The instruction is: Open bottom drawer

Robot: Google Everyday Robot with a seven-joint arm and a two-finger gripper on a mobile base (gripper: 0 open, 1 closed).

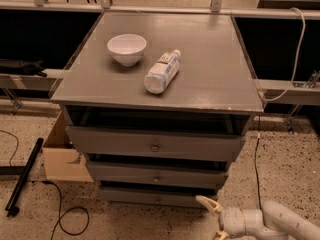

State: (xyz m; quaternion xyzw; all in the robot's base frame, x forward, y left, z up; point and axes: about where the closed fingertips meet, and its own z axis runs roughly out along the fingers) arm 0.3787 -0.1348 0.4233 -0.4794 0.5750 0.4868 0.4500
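The bottom drawer (150, 197) is the narrowest grey front of three, low on the grey cabinet, with a small round knob (158, 200) at its centre. It sits a little forward, like the two drawers above it. My gripper (214, 219) is at the lower right, just right of and slightly below the bottom drawer's right end, apart from the knob. Its two pale fingers (206, 203) are spread apart and hold nothing. The white arm (280, 223) runs off to the right.
A white bowl (127, 49) and a plastic bottle (162, 72) on its side lie on the cabinet top (210, 79). A cardboard box (62, 156) stands at the cabinet's left. A black rod (22, 178) and cables (60, 211) lie on the speckled floor.
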